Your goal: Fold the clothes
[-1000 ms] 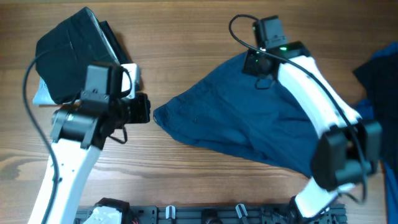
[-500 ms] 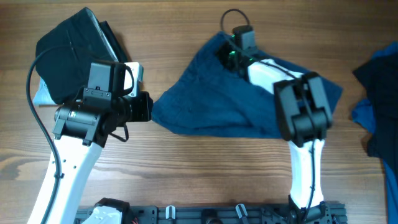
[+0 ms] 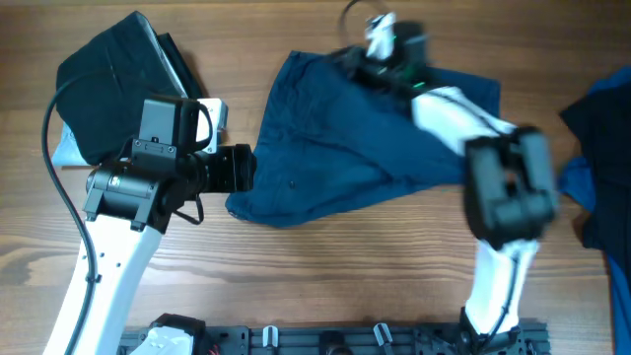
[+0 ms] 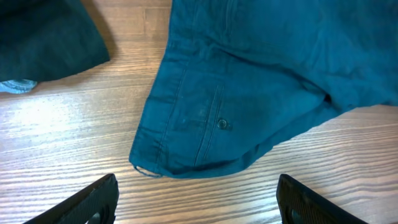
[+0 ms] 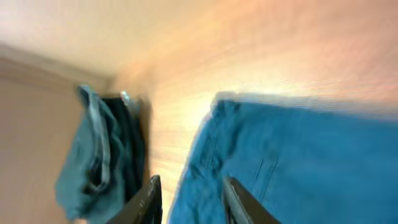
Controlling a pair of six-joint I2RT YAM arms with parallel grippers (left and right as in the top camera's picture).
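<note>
Bench (image 3: 325, 266): pale wood planks, carrying all the garments.
Dark blue shorts (image 3: 345, 158): spread loosely across the middle of the bench, rumpled. One stitched corner points at the left hand, the far edge lies under the right hand.
Black-navy pile (image 3: 108, 79): folded at the far left, well apart from the shorts, with a pale blue piece (image 3: 61, 148) showing beneath it.
Other clothes (image 3: 601, 128): dark and blue, heaped at the right edge.
Left hand (image 3: 237, 170): fingers spread wide, nothing between them, well above the bench just beside the shorts' near corner.
Right hand (image 3: 367, 44): at the shorts' far edge. Fingers narrow with nothing between, the blue cloth lying below.
Button (image 4: 222, 124): on the seamed corner.
</note>
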